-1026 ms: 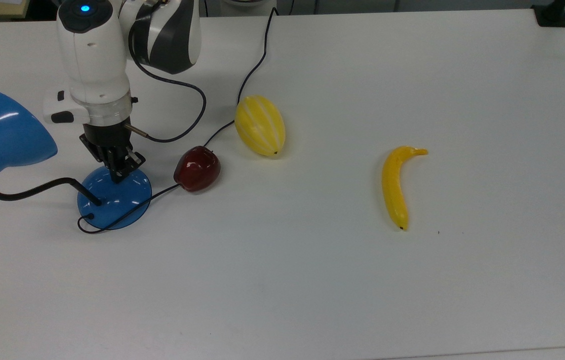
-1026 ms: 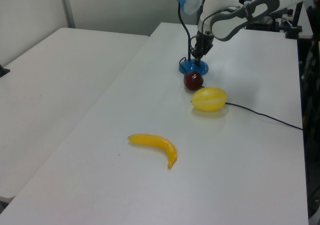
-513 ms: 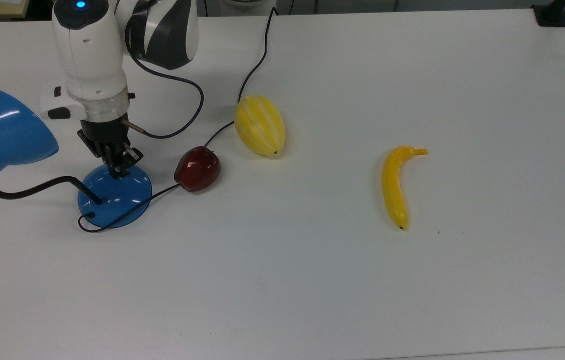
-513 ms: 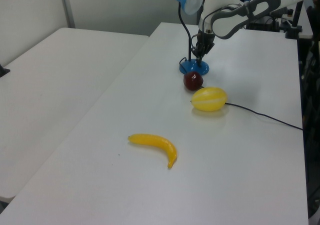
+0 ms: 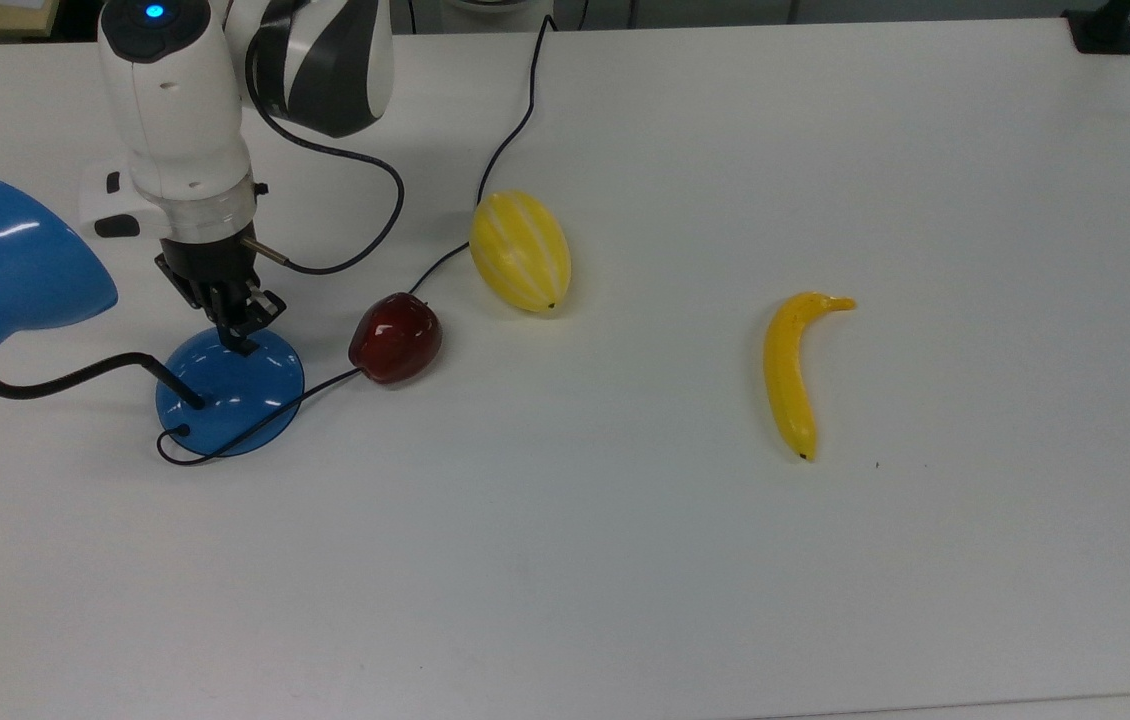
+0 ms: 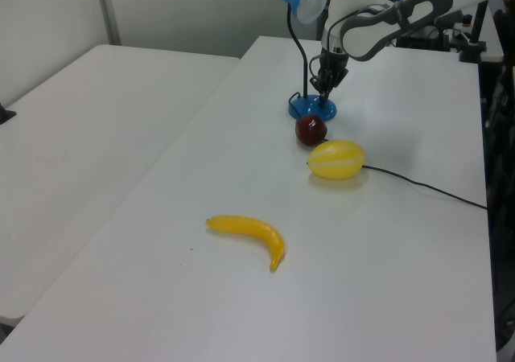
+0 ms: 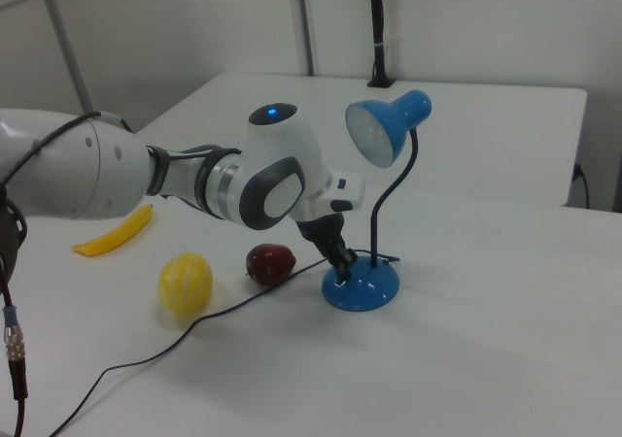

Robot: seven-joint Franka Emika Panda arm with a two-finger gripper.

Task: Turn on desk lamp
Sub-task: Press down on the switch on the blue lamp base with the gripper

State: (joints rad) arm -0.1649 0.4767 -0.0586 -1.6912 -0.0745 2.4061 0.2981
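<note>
Apparently poised to press the switch, the black two-finger gripper points down at the far edge of the glossy blue desk lamp's round domed base, at the top view's left of the white table; its fingers look drawn together with nothing between them. Just beside, at the top view's right, lie 1 dark red apple and 1 yellow striped melon.

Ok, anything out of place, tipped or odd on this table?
Nothing damaged or spilled. The desk lamp stands upright. One small oddity: its black cord runs across the table, passing close by the red apple and under or behind the yellow melon.
</note>
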